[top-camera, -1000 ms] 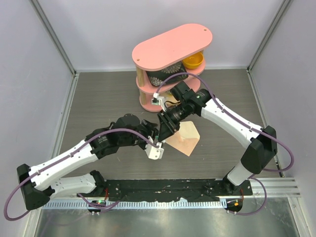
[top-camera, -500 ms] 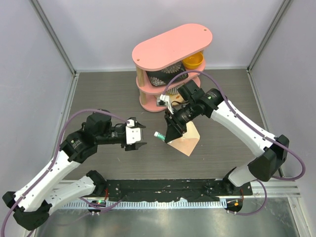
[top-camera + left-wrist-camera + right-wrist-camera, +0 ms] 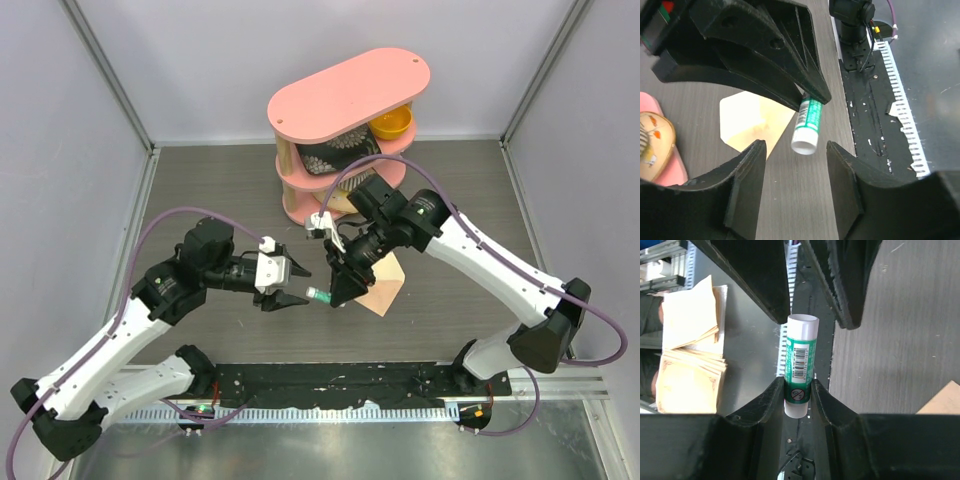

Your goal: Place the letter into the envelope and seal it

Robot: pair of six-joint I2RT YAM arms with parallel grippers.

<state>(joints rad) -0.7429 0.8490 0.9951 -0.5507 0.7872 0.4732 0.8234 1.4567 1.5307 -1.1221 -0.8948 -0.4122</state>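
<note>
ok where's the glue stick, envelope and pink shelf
green-white glue stick (image 3: pixel 800 362): right wrist view, label
peach-tan paper envelope (image 3: pixel 385 288): top external view, flat face
pink oval shelf (image 3: pixel 350 90): top external view, top board

Your inventory, on or over the counter (image 3: pixel 220 190):
- 2 pincers: left pincer (image 3: pixel 297 284), right pincer (image 3: pixel 337 290)
- 1 glue stick (image 3: pixel 318 295)
- 1 envelope (image 3: pixel 386 288)
- 1 pink shelf (image 3: pixel 350 85)
- 1 yellow bowl (image 3: pixel 392 124)
- 1 paper stack (image 3: pixel 687 345), sheet qty unclear

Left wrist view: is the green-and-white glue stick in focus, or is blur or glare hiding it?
Left wrist view: the green-and-white plastic glue stick is sharp, no glare; the left gripper's black fingers are near, soft and dark. Right wrist view: its barcode reads clearly in the right gripper. Top external view: evenly lit, stick small.
</note>
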